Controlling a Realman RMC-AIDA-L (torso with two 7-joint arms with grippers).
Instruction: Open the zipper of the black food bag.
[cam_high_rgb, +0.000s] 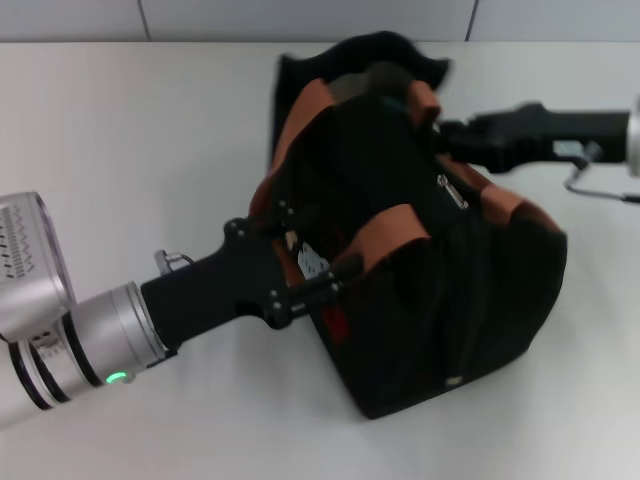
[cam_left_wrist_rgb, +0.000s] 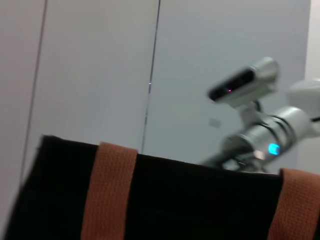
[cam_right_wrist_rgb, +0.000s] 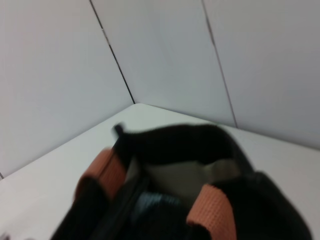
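Note:
The black food bag lies tilted in the middle of the white table, its orange-brown straps across the top. Its far end gapes, and pale lining shows inside; the right wrist view looks into that mouth. My left gripper is against the bag's front face by the small patches. My right gripper reaches in from the right to the bag's top edge beside the far strap. A small silver piece sits on the top. The zipper track does not stand out from the black fabric.
The white table runs back to a pale panelled wall. In the left wrist view the bag's top edge fills the bottom of the picture, with my right arm and its wrist camera beyond it.

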